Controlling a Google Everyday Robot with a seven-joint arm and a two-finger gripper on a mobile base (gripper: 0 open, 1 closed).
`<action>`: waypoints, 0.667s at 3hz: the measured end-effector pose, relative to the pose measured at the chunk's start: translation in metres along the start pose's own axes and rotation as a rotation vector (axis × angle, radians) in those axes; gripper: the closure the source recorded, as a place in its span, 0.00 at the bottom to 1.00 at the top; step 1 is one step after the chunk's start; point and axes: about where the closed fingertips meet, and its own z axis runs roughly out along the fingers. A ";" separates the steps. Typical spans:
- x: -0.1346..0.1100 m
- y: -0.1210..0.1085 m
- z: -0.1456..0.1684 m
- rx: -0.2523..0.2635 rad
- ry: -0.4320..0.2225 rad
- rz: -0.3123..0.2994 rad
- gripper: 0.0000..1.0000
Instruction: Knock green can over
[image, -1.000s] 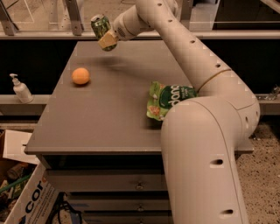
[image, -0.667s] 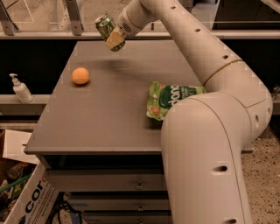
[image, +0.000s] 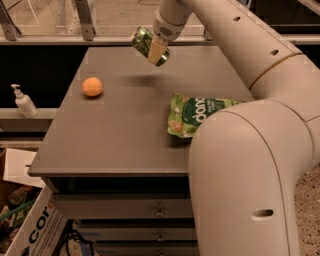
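Note:
The green can (image: 143, 40) is dark green with pale markings. It hangs tilted in the air over the far middle of the grey table (image: 120, 135), clear of the tabletop. My gripper (image: 154, 49) is shut on it, with a cream finger (image: 158, 50) lying across the can's side. The arm reaches in from the upper right. An orange ball (image: 92, 86) sits on the table, to the left of and below the can.
A light-green snack bag (image: 197, 114) lies flat on the right of the table, partly behind my arm's large near link (image: 250, 165). A soap dispenser (image: 23, 101) stands on a ledge to the left. A cardboard box (image: 35, 230) sits on the floor at lower left. Drawers are under the tabletop.
My gripper has carried the tilted can to the right over the far part of the table. The ball and the bag have not moved.

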 end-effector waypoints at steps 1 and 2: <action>0.038 0.009 -0.016 -0.015 0.151 -0.074 1.00; 0.038 0.009 -0.016 -0.016 0.152 -0.074 1.00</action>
